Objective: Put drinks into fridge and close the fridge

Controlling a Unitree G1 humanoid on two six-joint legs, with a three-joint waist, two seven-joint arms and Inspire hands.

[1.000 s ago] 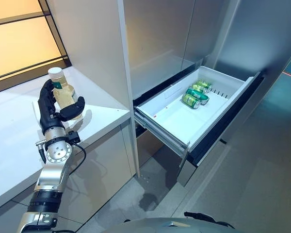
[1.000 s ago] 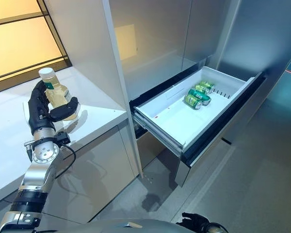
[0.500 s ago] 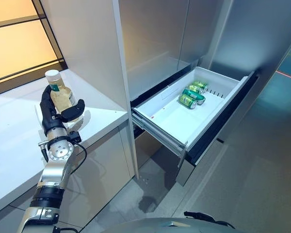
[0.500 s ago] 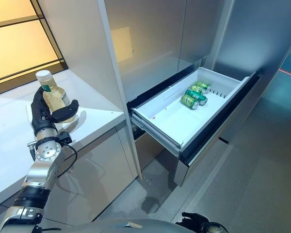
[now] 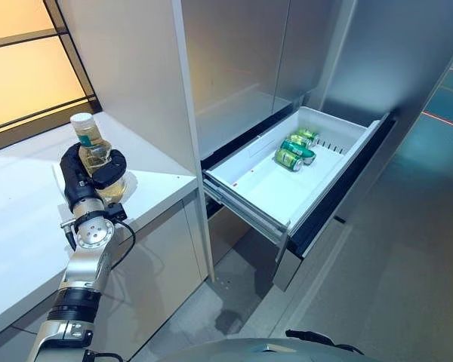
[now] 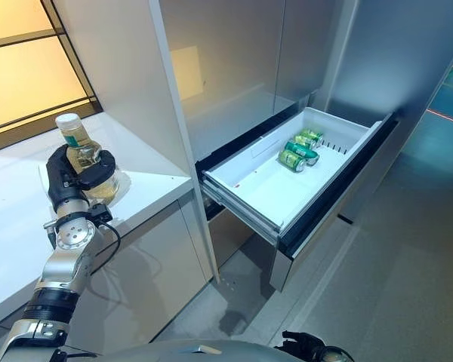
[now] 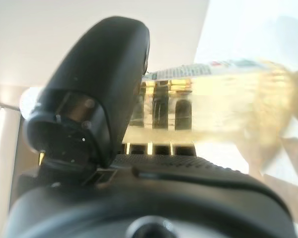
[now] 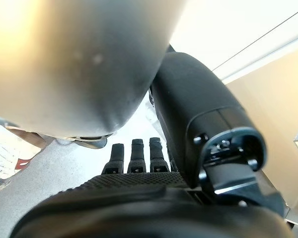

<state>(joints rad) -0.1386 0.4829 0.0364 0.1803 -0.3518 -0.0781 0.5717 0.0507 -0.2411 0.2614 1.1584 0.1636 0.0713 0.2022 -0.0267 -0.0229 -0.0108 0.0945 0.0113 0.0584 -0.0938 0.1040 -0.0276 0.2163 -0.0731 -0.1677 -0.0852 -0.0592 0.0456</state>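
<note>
Left robot hand [image 5: 90,175]: fingers and thumb are curled round the lower body of the bottle [image 5: 93,151], which stands upright on the white table [image 5: 30,219], close to the table's front right corner and just beside the tall grey panel [image 5: 136,75] that rises at the table's right edge. The left wrist view confirms the wrap: the thumb lies across the pale yellow drink, with the label showing past it. The white cap stands clear above the fingers. Whether the base rests on the table or is just lifted off it cannot be told.

Right robot hand [image 8: 139,158]: it shows in its own wrist view and at the bottom edge of both head views, fingers straight and loose, holding nothing, down by the floor. It is far from the work.

Fridge drawer [image 5: 245,192]: pulled fully out, to the right of the panel and lower than the table top. 4 green cans [image 5: 294,151] lie on their sides at the back of the drawer; the front and middle of its white floor are bare.

Governing relation: the bottle is already inside the left robot hand, long axis vertical, and the drawer lies to the right of it and below it, with the panel's front edge between them.

Judgement: the grasp step is still under way; carrying is next. The bottle must come forward off the table's front edge and round the panel before it goes down. The main risk is clipping the panel.
</note>
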